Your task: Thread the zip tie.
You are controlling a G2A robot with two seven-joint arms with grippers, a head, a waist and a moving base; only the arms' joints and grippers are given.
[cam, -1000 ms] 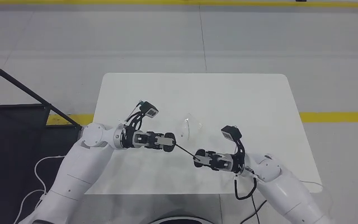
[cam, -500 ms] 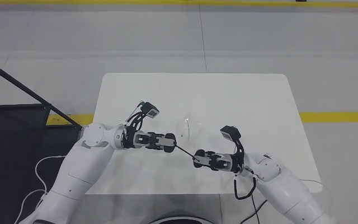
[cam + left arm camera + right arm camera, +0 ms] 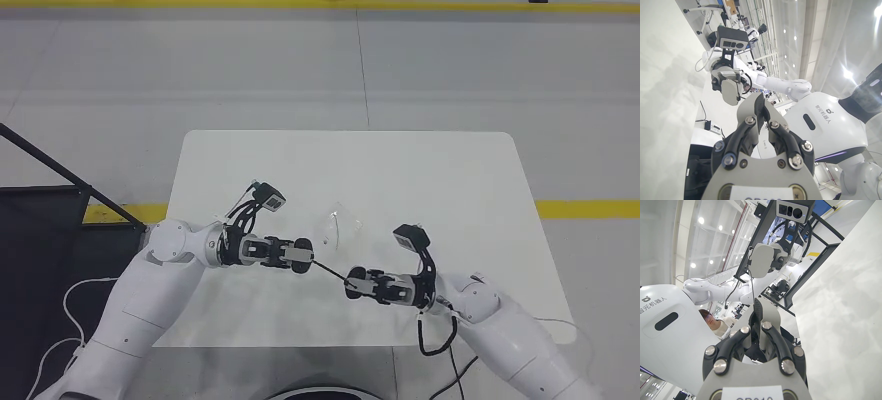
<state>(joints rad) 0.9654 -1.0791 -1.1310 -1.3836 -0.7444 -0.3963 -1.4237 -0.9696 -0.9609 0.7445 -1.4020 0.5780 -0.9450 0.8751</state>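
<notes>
While it hangs above the table (image 3: 450,180), the black zip tie (image 3: 331,269) spans the gap between the left gripper (image 3: 311,257) and the right gripper (image 3: 350,282), each clamped tight on one end. From the right wrist its slight bend is plain; from above it reads straight.

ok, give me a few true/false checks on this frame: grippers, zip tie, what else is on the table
1. Both the left gripper and the right gripper are shut on the zip tie. True.
2. The zip tie lies flat on the table. False: it is held up between the two grippers, spanning the gap.
3. The two grippers touch each other. False: they face each other but stay apart, joined only by the tie.
4. A clear plastic wrapper lies on the table, beyond the grippers. True.
</notes>
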